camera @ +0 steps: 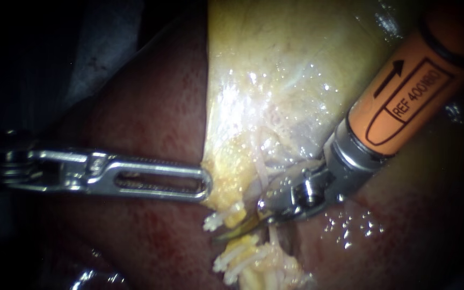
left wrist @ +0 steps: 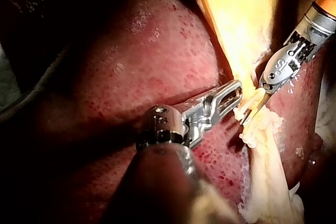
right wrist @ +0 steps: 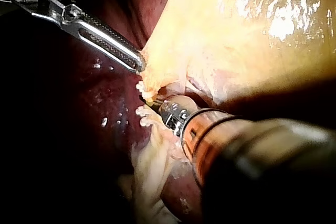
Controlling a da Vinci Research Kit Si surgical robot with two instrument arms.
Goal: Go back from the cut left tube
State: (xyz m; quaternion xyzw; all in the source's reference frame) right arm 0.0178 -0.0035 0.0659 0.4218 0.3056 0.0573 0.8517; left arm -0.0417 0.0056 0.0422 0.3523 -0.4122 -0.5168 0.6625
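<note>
Jaws of my left instrument (camera: 204, 186) are clamped on the lower edge of the gallbladder (camera: 275, 70), just beside the cut left tube (camera: 236, 216), holding that edge up off the liver (camera: 151, 107). My right instrument (camera: 238, 228) has its thin blades lying in the gap of the cut left tube, between the two stumps. They look closed together with nothing held, though the glare there leaves me a little unsure. White clips (camera: 214, 221) sit on the stump nearer the gallbladder, and more on the stump across the cut.

The step in hand, as I judge it, is drawing the right instrument away from the cut left tube. I would pull it slowly along its own shaft line, blades together so no edge catches a clip or a stump. I would avoid any sideways sweep, because a pale strand (camera: 273, 244) runs just beside the cut left tube on the shaft's side and should not be nicked. The left instrument should neither loosen nor pull harder, so the stumps do not shift as the blades leave. I would stop once the tip stands well apart from the cut left tube.
</note>
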